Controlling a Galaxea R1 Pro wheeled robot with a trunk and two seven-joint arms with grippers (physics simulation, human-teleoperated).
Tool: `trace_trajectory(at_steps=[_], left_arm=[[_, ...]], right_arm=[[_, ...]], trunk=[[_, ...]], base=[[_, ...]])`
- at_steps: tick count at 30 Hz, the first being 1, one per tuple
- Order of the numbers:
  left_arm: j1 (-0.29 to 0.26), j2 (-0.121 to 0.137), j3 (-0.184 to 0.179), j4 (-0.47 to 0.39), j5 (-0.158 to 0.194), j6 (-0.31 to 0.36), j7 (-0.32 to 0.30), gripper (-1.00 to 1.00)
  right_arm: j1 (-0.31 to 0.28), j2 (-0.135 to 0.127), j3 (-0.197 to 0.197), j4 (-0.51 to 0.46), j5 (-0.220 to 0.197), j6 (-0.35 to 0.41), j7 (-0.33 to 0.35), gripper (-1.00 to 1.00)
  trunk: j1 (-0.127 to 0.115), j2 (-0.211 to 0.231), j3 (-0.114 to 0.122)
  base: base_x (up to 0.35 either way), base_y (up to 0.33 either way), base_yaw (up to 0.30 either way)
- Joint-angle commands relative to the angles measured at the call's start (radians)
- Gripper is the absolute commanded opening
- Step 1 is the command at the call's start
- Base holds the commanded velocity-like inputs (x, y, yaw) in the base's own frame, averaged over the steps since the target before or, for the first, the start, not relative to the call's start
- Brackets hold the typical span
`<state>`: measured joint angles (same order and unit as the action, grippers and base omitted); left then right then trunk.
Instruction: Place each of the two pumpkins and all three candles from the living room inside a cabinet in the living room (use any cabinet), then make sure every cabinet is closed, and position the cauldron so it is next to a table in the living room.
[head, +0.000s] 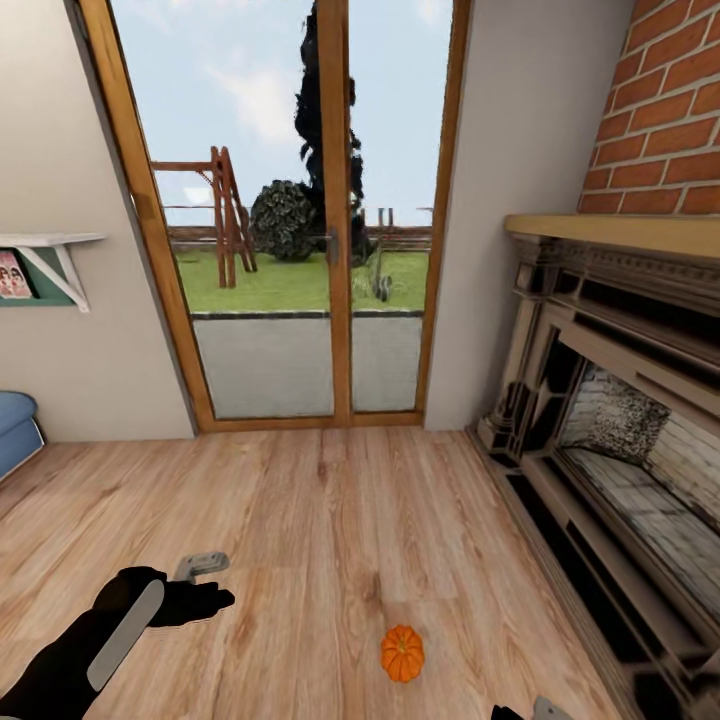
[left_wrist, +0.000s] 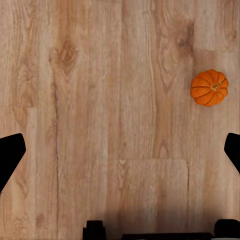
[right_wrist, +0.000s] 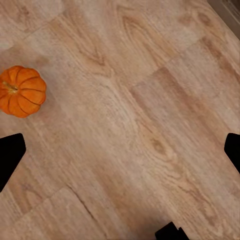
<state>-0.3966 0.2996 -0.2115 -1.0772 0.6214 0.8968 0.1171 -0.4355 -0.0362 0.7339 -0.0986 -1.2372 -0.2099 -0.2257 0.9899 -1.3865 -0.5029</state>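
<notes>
Pumpkin (head: 402, 653) sits on wood floor (head: 330, 500), lower centre of frame, between both arms. Left gripper (head: 205, 580) and right gripper (right_wrist: 120, 150) hover spread wide, empty, likely staged for pickup.

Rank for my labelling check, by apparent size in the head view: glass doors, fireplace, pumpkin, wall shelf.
1. glass doors
2. fireplace, though cropped by the frame edge and nearer the camera
3. wall shelf, also cropped
4. pumpkin
</notes>
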Motion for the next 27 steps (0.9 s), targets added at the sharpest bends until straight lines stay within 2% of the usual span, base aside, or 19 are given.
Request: trace_trajectory(at_steps=[1, 19, 27], left_arm=[[-0.001, 0.001, -0.003, -0.001, 0.011, 0.002, 0.010, 1.00], [-0.001, 0.001, -0.002, -0.001, 0.011, 0.002, 0.010, 1.00], [-0.001, 0.001, -0.003, -0.001, 0.010, 0.002, 0.010, 1.00]], right_arm=[[0.000, -0.001, 0.009, -0.003, -0.008, -0.002, -0.006, 1.00], [0.000, -0.001, 0.009, -0.003, -0.008, -0.002, -0.006, 1.00], [0.000, -0.001, 0.009, -0.003, -0.008, -0.003, -0.006, 1.00]], trunk=[[0.001, -0.001, -0.001], [0.001, -0.001, -0.001], [0.001, -0.001, -0.001]], base=[[0.331, 0.000, 0.000], [0.271, -0.002, 0.000], [0.252, -0.102, 0.000]])
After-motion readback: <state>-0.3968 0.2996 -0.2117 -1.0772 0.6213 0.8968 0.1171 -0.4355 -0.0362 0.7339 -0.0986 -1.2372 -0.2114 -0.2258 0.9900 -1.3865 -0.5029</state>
